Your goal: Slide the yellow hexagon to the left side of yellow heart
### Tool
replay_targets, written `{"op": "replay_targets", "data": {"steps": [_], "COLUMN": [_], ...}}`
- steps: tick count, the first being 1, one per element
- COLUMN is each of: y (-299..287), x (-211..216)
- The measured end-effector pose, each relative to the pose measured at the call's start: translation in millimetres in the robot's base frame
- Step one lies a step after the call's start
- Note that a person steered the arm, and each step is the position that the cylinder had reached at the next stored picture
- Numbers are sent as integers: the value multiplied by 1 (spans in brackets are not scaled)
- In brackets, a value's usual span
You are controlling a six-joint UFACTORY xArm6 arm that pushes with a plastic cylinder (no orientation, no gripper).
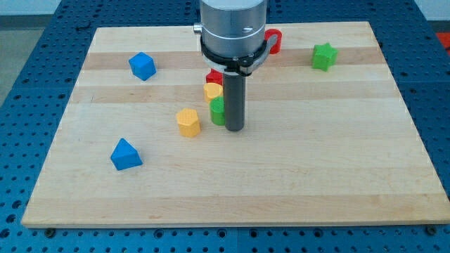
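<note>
Eight blocks are being shown on the wooden board [281, 183], counted from the view's bottom upward. Nearest, a blue triangular block [126, 155] is lying at the view's lower left. Next, the yellow hexagon [188, 121] is sitting flat, with no long axis or facing that can be made out. My tip [235, 129] is being held on the board just to the view's right of it, apart from it, with the dark rod standing upright under the grey arm housing [233, 28]; no claw is carried, so no opening can be told. A green block [218, 110] is being touched by the rod. Behind it the yellow heart [213, 90] and a partly hidden red block [214, 76] are lined up. Farther off, a blue block [142, 66], a green star [324, 56] and a red piece [273, 41] are being seen.
</note>
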State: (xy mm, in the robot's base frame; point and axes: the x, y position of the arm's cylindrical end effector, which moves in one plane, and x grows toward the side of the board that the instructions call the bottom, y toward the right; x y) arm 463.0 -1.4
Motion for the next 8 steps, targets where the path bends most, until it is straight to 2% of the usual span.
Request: {"op": "replay_targets", "data": {"steps": [1, 2, 4, 5, 8], "y": [6, -16, -78, -89, -74], "x": [32, 51, 45, 45, 34]}}
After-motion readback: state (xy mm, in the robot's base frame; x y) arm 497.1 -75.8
